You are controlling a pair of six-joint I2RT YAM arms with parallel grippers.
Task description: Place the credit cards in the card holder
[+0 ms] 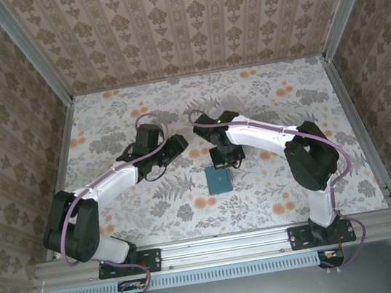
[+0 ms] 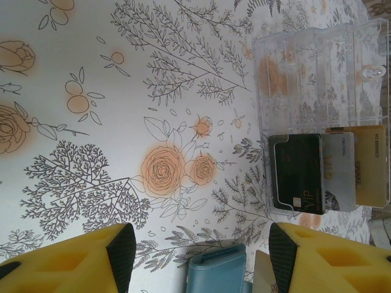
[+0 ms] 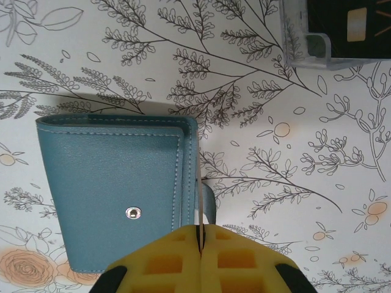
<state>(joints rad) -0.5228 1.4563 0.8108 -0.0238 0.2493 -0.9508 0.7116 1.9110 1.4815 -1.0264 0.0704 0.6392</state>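
Card holder [image 3: 116, 189] flat, snap up; right pincer [image 3: 200, 235] pinches card [image 3: 200, 201] edge-on, left pincer [image 2: 201, 253] open

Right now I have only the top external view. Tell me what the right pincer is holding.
Observer: The right pincer is shut on a thin card, seen edge-on in its wrist view and lined up along the card holder's edge.
Operator: Report the card holder's state.
Observer: It lies closed and flat, with a snap stud showing on its outer face.
Operator: Now locate the other cards.
Observer: In the left wrist view, a dark card, a grey one and a tan one sit side by side in a clear organizer.
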